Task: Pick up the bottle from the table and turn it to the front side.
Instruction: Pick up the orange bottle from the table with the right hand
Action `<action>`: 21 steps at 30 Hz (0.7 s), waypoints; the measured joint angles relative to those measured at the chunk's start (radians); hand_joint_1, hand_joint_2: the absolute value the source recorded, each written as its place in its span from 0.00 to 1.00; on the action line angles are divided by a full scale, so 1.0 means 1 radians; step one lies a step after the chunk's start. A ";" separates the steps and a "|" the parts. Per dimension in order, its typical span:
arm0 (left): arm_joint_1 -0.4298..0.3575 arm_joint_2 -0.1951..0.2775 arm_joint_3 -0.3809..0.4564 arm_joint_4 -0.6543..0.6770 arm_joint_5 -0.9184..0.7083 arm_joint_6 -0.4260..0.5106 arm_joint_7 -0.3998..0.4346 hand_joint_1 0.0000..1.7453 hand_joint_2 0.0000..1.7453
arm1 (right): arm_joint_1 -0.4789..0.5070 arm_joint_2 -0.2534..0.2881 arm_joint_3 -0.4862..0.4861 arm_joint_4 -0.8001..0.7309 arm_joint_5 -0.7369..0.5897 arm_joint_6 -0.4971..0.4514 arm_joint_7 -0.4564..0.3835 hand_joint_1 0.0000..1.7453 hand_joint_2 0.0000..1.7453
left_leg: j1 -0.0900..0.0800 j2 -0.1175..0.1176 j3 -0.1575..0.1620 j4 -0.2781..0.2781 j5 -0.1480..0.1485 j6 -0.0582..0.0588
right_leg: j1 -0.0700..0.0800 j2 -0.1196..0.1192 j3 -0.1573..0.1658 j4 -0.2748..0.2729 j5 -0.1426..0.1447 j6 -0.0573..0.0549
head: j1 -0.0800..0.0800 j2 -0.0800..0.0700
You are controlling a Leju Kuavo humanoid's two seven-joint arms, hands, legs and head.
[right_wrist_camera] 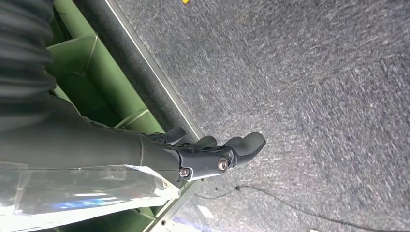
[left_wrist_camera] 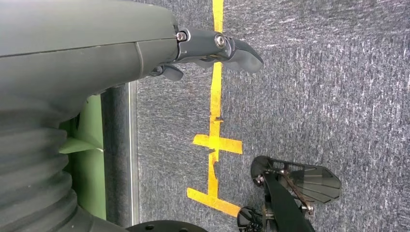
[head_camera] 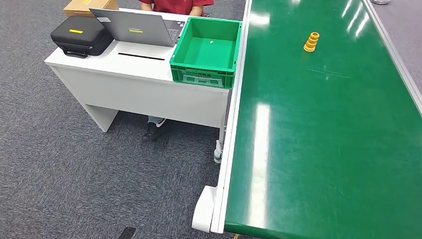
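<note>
A small yellow ribbed bottle [head_camera: 311, 42] stands upright on the far part of the long green table [head_camera: 323, 149], with nothing near it. My left hand [left_wrist_camera: 212, 48] hangs beside the table's edge above the grey carpet, its fingers stretched out and holding nothing. My right hand [right_wrist_camera: 212, 154] hangs low by the table's green frame, fingers extended and also holding nothing. A clear plastic sheet [right_wrist_camera: 87, 188] lies close beside the right forearm.
Left of the green table stands a white desk [head_camera: 124, 74] bearing a green crate [head_camera: 206, 50], a laptop [head_camera: 137, 26], a black case [head_camera: 79, 35] and a cardboard box [head_camera: 87, 6]. A person in a red top [head_camera: 176, 5] sits behind it. Yellow tape [left_wrist_camera: 215, 140] marks the carpet.
</note>
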 joint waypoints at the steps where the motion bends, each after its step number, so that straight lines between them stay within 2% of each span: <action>1: 0.000 0.000 0.000 0.000 0.000 0.000 0.000 0.00 1.00 | 0.001 0.001 0.000 0.000 0.002 -0.008 -0.003 0.00 1.00 | 0.000 0.000 0.000 0.000 0.000 0.000 | 0.000 0.000 0.000 0.000 0.000 0.000 | 0.000 0.000; 14: 0.008 0.000 0.000 0.000 0.014 0.008 -0.004 0.00 1.00 | 0.017 0.024 -0.003 -0.066 0.124 -0.025 0.003 0.00 1.00 | 0.000 0.000 0.000 0.000 0.000 0.000 | 0.000 0.000 0.000 0.000 0.000 0.000 | 0.000 0.000; 21: 0.012 0.000 0.000 0.000 0.020 0.010 -0.006 0.00 1.00 | 0.018 0.047 -0.054 -0.117 0.240 -0.025 0.003 0.00 1.00 | 0.000 0.000 0.000 0.000 0.000 0.000 | 0.000 0.000 0.000 0.000 0.000 0.000 | 0.000 0.000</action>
